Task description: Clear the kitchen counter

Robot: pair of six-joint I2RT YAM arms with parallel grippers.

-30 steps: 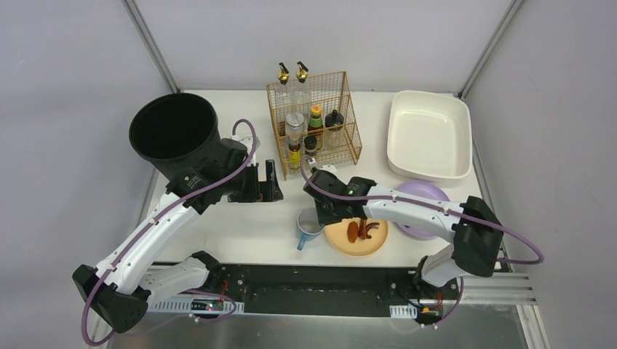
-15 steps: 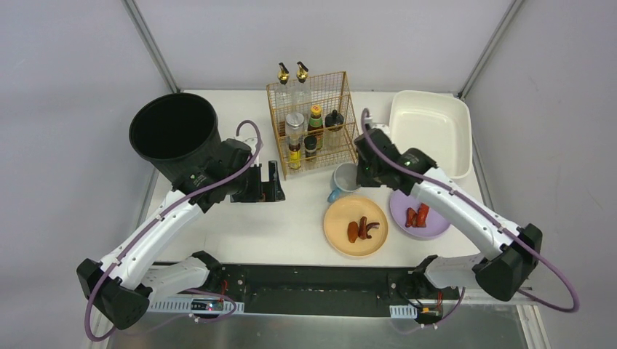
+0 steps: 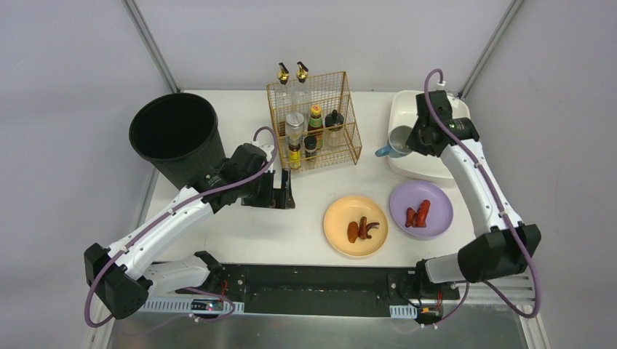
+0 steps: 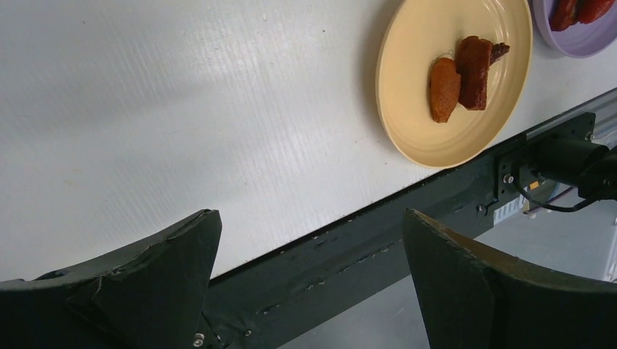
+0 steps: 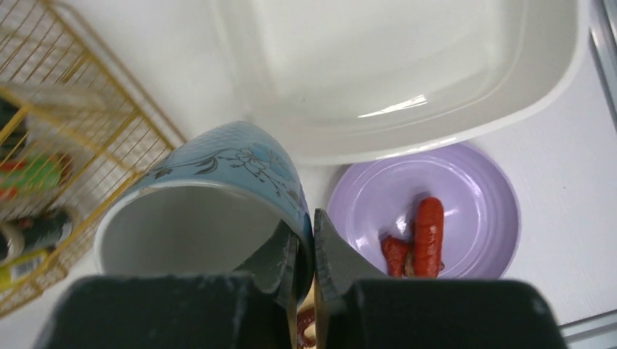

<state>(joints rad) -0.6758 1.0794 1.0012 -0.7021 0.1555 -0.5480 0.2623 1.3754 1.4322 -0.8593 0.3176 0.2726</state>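
**Mug lifted from the near edge to the tub**

My right gripper (image 5: 304, 240) is pinched almost shut on the wall of the blue floral mug (image 5: 218, 182), one finger inside the rim and one outside. I hold it in the air, tipped, with its handle pointing left. It hangs at the left rim of the cream tub (image 3: 435, 169), which sits in the far right corner of the kitchen counter (image 3: 240, 229).

A second ago this mug was down by the near edge, just beside the yellow plate (image 3: 336, 217). Half a second ago it was passing the front of the gold wire rack (image 3: 348, 142). So the mug has left the counter surface, and I judge that what remains for it is to come over the tub's floor and be let go.

My left gripper (image 4: 311, 222) stands wide with nothing between the fingers, hovering over bare counter left of the middle. It has drifted a little toward the yellow plate since a second ago.

Both plates lie toward the near edge, right of the middle. The yellow one carries brown food pieces, and the purple plate (image 3: 440, 222) carries red ones. The black bin (image 3: 174, 149) stands at the far left corner. With food on both plates, I reckon the clearing is only partly done.
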